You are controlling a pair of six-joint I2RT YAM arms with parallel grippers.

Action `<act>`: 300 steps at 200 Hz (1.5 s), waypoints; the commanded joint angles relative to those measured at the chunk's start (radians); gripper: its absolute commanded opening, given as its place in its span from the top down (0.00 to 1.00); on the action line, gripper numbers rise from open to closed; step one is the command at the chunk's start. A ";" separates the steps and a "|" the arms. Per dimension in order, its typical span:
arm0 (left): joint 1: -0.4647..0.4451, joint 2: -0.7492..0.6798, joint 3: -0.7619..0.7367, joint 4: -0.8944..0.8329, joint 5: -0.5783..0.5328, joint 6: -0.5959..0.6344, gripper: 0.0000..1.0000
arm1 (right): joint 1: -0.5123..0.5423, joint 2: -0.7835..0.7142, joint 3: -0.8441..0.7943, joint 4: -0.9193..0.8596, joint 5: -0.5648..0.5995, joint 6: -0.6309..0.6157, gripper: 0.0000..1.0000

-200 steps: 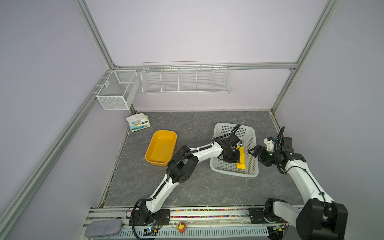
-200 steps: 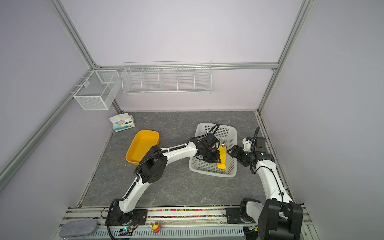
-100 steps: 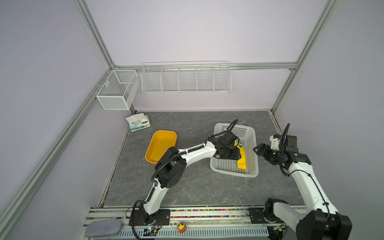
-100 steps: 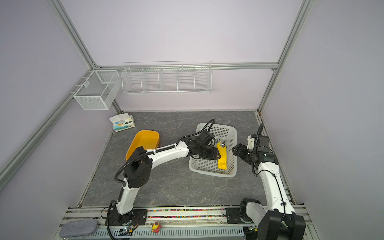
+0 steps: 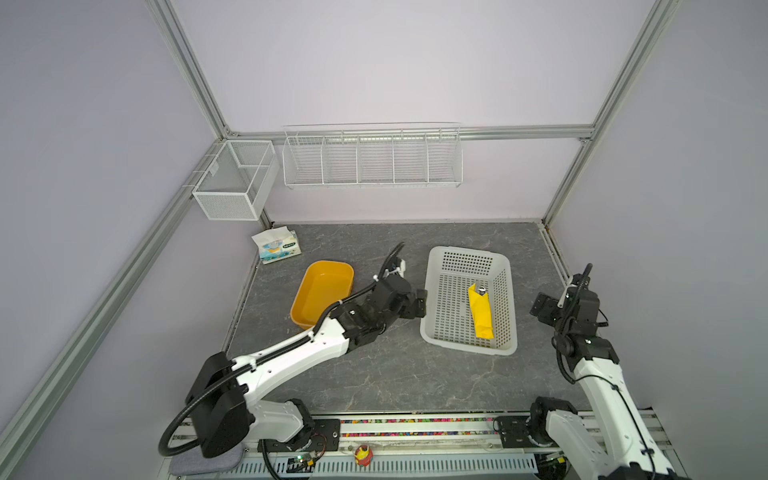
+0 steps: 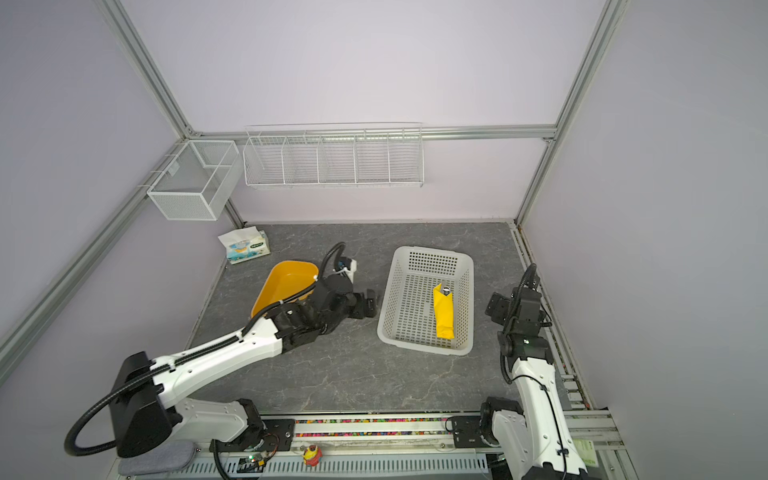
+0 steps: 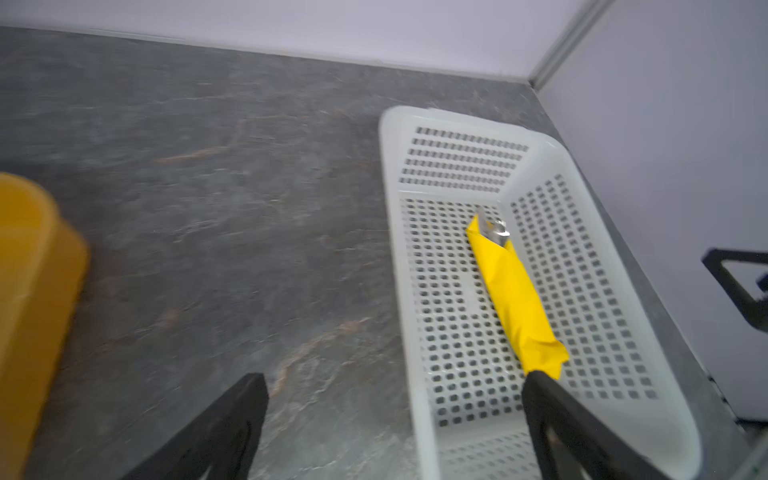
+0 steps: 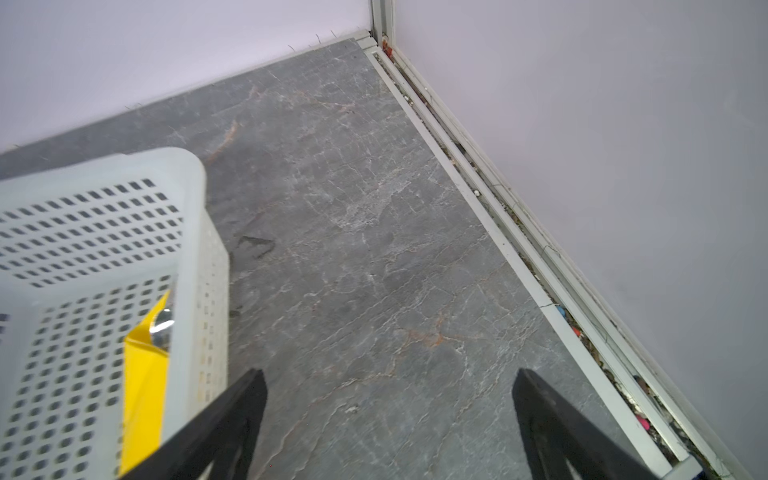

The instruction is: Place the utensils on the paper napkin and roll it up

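In both top views, your left gripper (image 5: 420, 303) has come out of the white basket (image 5: 465, 347), where it sat over the roll a second ago. It now hangs over the bench (image 5: 374, 374) just outside the basket's left wall, jaws spread wide and empty. The paper napkin (image 5: 481, 311), rolled narrow, lies loose on the basket floor, nearer its right wall. Your right gripper (image 5: 542, 309) has backed toward the bench's right edge, also spread and empty. I judge the roll delivered and both arms retreating. The tissue pack (image 5: 276, 247) at the rear left corner carries print too small to read.

In the left wrist view, the utensils (image 7: 494, 230) show only as a silver tip poking from the roll's far end. The orange-yellow tray (image 7: 33, 270) is blurred.

In the right wrist view, the spread fingers stand over bare bench. The roll's end shows inside the basket's corner. You can read no writing here.
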State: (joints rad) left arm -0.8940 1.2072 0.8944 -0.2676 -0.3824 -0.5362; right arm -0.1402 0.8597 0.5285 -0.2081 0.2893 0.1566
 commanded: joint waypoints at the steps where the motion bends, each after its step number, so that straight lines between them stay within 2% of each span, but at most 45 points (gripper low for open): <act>1: 0.101 -0.152 -0.127 0.013 -0.185 0.045 0.01 | 0.015 0.055 -0.094 0.344 0.060 -0.150 0.06; 13: 0.185 -0.241 -0.195 0.011 -0.210 0.073 0.01 | 0.017 0.091 -0.156 0.520 0.014 -0.164 0.08; 24: 0.280 -0.313 -0.243 -0.003 -0.217 0.085 0.01 | 0.034 0.103 -0.159 0.555 -0.018 -0.160 0.08; 39: 0.424 -0.393 -0.291 -0.016 -0.163 0.097 0.01 | 0.048 0.130 -0.185 0.652 -0.041 -0.166 0.08; 53: 0.538 -0.443 -0.332 -0.021 -0.132 0.097 0.01 | 0.053 0.178 -0.178 0.668 -0.061 -0.161 0.08; 71: 0.650 -0.477 -0.380 0.003 -0.106 0.099 0.01 | 0.064 0.232 -0.182 0.714 -0.114 -0.150 0.08; 87: 0.703 -0.466 -0.402 0.032 -0.120 0.126 0.01 | 0.080 0.279 -0.206 0.806 -0.127 -0.156 0.08; 113: 0.737 -0.397 -0.412 0.106 -0.187 0.172 0.01 | 0.106 0.367 -0.218 0.914 -0.149 -0.164 0.08; 139: 0.739 -0.324 -0.444 0.290 -0.206 0.267 0.01 | 0.140 0.476 -0.225 1.043 -0.128 -0.174 0.08; 164: 0.739 -0.241 -0.447 0.389 -0.239 0.333 0.01 | 0.153 0.559 -0.223 1.128 -0.110 -0.175 0.08; 202: 0.741 -0.166 -0.517 0.618 -0.211 0.411 0.01 | 0.167 0.651 -0.234 1.230 -0.077 -0.181 0.08; 258: 0.747 -0.011 -0.565 0.849 -0.133 0.418 0.01 | 0.187 0.661 -0.200 1.183 -0.092 -0.218 0.07; 300: 0.751 0.045 -0.542 0.881 -0.124 0.426 0.01 | 0.196 0.623 -0.200 1.148 -0.119 -0.236 0.07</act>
State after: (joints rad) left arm -0.1505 1.2320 0.3386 0.5346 -0.5220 -0.1329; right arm 0.0479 1.4940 0.3367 1.0176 0.1982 -0.0288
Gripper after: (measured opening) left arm 0.994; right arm 0.929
